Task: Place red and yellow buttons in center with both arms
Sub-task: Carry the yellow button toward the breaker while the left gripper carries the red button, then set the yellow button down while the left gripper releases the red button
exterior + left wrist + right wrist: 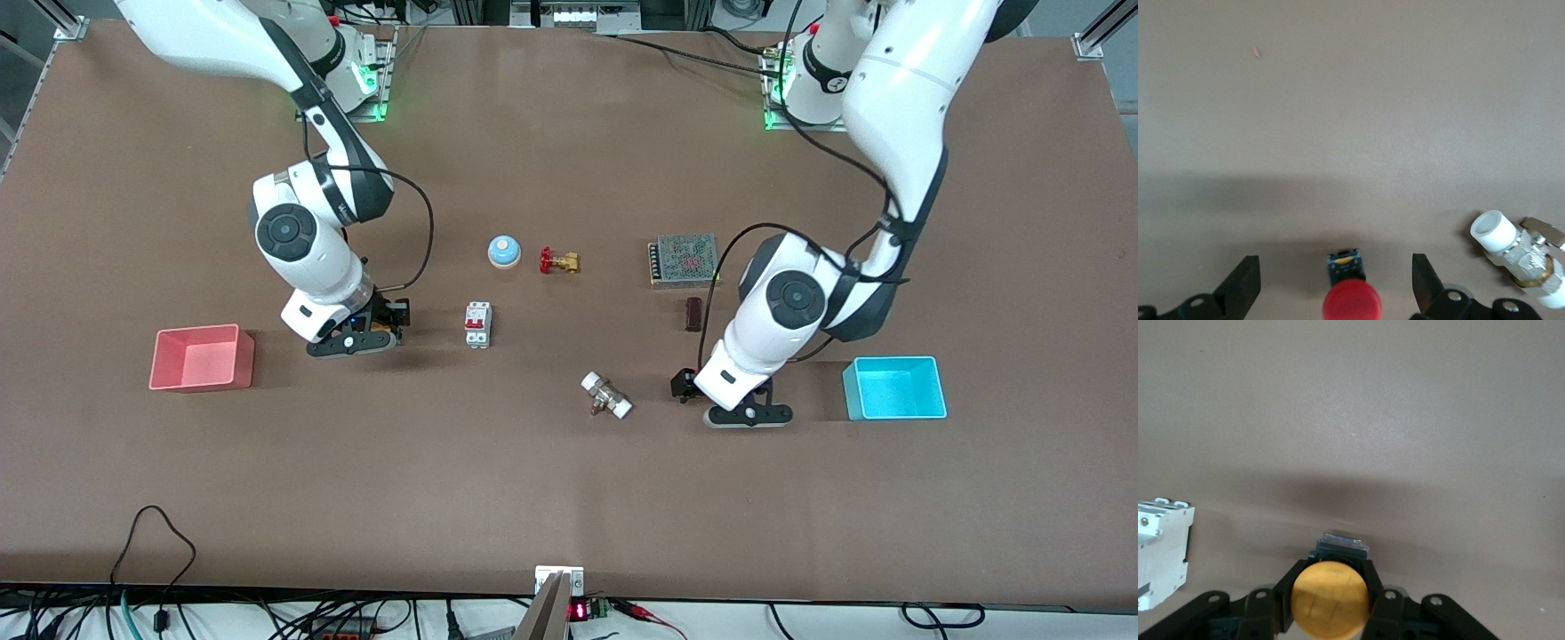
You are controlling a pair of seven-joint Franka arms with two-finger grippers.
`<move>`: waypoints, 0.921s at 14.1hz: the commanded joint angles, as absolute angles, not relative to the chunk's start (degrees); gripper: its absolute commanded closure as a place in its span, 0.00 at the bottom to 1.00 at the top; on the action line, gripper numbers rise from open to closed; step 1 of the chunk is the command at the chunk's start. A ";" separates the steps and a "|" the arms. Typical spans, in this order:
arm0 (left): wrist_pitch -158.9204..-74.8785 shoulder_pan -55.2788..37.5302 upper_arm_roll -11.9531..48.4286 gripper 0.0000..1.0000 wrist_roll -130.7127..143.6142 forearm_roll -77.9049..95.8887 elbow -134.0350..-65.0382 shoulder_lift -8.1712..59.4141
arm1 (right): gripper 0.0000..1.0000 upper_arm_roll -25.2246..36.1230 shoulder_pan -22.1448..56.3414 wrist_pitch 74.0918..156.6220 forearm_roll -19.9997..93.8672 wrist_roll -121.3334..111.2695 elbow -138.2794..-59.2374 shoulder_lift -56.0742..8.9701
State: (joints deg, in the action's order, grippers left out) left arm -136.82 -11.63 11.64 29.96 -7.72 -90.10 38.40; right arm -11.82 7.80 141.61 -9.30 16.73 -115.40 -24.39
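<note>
The right hand sits low over the worktop between the pink tray and the white circuit breaker, its fingers clamped on the yellow button. The breaker stands just beside that hand, toward the middle of the worktop.

The left hand is low beside the cyan tray, its fingers spread wide apart with the red button standing between them, touching neither. The brass fitting with white ends lies near this hand, on its middle-facing side.

Farther from the front camera lie the blue bell, the red-handled valve, the meshed power supply and a small dark block.

Between the breaker and the fitting the middle of the worktop is bare brown, and a broad open band runs along the edge nearest the front camera.
</note>
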 commanded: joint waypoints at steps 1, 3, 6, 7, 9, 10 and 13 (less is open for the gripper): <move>-124.77 -10.55 11.51 0.00 29.71 -8.79 -86.24 34.55 | 0.79 -11.78 7.74 142.38 -10.28 18.28 -115.75 -24.26; -113.44 -10.11 11.51 0.00 25.25 -8.79 -80.36 33.84 | 0.79 -11.78 7.73 142.91 -10.37 19.33 -115.75 -24.78; -96.83 -8.00 11.51 0.00 18.48 -8.79 -73.06 32.44 | 0.78 -11.78 7.65 143.26 -10.37 19.34 -115.75 -25.75; -91.81 -7.13 11.51 0.00 15.93 -8.62 -71.21 31.56 | 0.77 -11.78 7.65 143.35 -10.37 19.34 -115.75 -26.27; -85.11 -5.89 11.69 0.00 11.62 -8.18 -69.26 29.37 | 0.76 -11.78 7.47 144.40 -10.37 19.34 -115.75 -26.89; -82.47 -5.28 11.78 0.00 10.12 -8.00 -69.26 28.49 | 0.76 -11.69 7.47 144.40 -10.37 19.34 -115.75 -26.89; -76.30 -4.31 11.34 0.00 5.91 -6.34 -70.65 21.92 | 0.57 -11.78 7.30 144.40 -10.28 19.25 -115.66 -27.07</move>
State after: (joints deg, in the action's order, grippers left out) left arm -79.38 -4.91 11.37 9.85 -7.62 -68.97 26.95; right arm -11.62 7.63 143.64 -9.30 18.01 -115.44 -27.28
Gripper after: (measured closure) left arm 0.000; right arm 0.621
